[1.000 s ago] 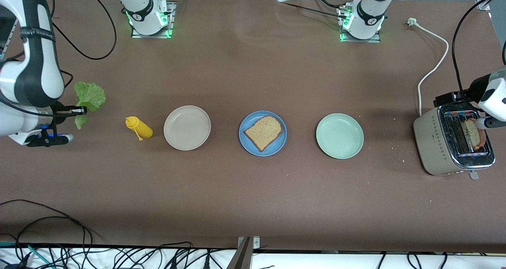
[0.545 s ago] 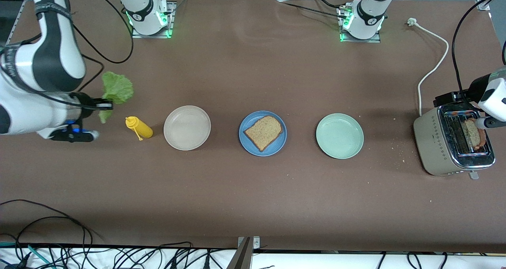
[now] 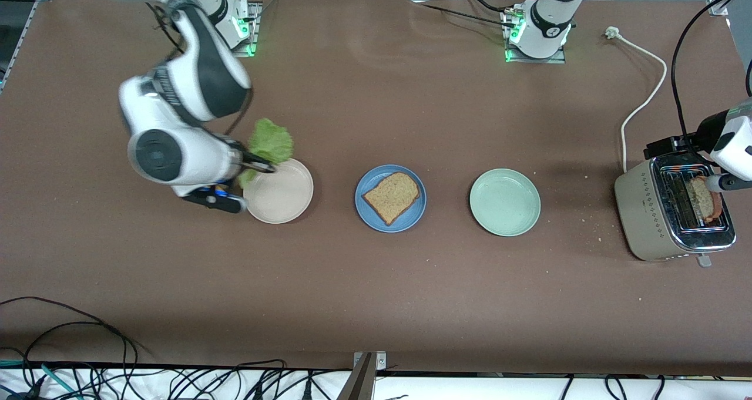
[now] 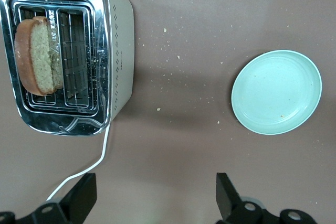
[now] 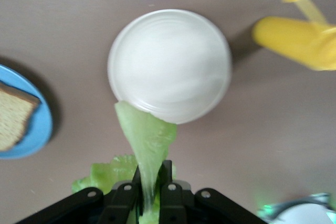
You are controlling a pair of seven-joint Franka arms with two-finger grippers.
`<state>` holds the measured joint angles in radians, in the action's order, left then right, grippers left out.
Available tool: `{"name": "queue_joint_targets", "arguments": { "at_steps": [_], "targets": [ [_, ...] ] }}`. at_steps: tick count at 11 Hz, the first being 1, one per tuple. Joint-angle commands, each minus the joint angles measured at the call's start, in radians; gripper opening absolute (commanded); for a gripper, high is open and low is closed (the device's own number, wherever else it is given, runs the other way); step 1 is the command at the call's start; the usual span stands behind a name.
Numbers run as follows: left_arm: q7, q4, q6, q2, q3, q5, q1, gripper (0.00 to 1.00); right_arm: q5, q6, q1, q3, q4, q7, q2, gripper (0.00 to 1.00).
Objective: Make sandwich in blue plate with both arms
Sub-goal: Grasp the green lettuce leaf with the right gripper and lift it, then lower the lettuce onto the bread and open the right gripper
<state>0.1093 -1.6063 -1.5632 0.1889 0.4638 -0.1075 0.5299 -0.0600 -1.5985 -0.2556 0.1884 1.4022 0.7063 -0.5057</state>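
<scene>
One toast slice lies on the blue plate. Right gripper, clamped on the lettuce leaf, is over the beige plate. Left gripper, fingers spread and empty, hovers above the toaster, where the second slice waits. Lettuce and top slice remain.

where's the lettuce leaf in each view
Front view: the lettuce leaf hangs from the shut right gripper, over the rim of the beige plate at the right arm's end of the table.
Left wrist view: not in it.
Right wrist view: the leaf dangles from the jaws, overlapping that plate's rim.
Shared landmark: the beige plate.
</scene>
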Motion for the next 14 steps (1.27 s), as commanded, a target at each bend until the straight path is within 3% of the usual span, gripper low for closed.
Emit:
{"name": "queue_joint_targets", "arguments": {
  "at_steps": [1,5,8,9,10,11,12,14],
  "targets": [
    [-0.023,-0.006,0.012,-0.014,0.002,0.017,0.009,1.00,-0.007,-0.225,-0.150,-0.007,-0.023,0.276,-0.127,0.14],
    [-0.025,-0.007,0.012,-0.014,0.003,0.017,0.009,1.00,-0.006,-0.669,-0.286,-0.007,-0.026,0.654,-0.292,0.14],
    [-0.025,-0.009,0.012,-0.014,0.004,0.017,0.009,1.00,-0.004,-0.841,-0.327,-0.007,-0.031,0.708,-0.370,0.18],
    [-0.025,-0.007,0.012,-0.014,0.003,0.017,0.009,1.00,-0.004,-0.906,-0.341,-0.007,-0.029,0.710,-0.378,0.30],
    [-0.025,-0.009,0.012,-0.014,0.004,0.017,0.009,1.00,-0.003,-0.910,-0.344,-0.009,-0.029,0.713,-0.376,0.73],
    [-0.025,-0.009,0.012,-0.014,0.004,0.017,0.009,1.00,0.005,-0.908,-0.343,-0.015,-0.029,0.713,-0.369,0.93],
    [-0.023,-0.009,0.012,-0.015,0.004,0.017,0.009,1.00,0.008,-0.899,-0.344,-0.021,-0.029,0.711,-0.358,1.00],
    [-0.023,-0.009,0.012,-0.016,0.004,0.017,0.009,1.00,0.032,-0.894,-0.346,-0.032,-0.028,0.710,-0.335,1.00]
  ]
}}
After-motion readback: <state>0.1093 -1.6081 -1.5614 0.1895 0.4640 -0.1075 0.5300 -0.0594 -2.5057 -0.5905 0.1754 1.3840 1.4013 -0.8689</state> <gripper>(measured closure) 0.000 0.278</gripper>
